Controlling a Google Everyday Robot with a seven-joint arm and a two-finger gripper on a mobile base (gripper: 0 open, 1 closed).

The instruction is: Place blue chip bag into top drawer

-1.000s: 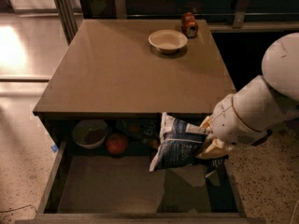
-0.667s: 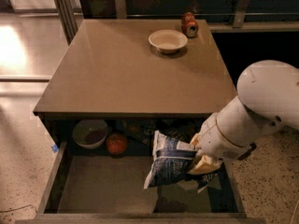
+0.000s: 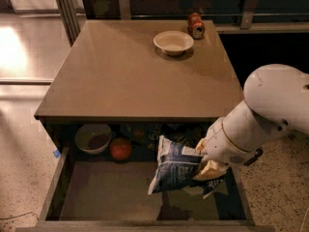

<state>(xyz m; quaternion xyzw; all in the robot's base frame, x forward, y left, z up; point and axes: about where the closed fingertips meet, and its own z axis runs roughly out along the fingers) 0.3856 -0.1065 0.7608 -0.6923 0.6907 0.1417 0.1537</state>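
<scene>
Navy, white-striped blue chip bag (image 3: 173,172) hangs from pincer (image 3: 204,164) above top drawer (image 3: 108,197).

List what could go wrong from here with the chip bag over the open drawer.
1. The gripper holds the blue chip bag around its middle; it might slip loose.
2. The gripper hangs close to the top drawer wall and the table edge; lowering could bump either.
</scene>
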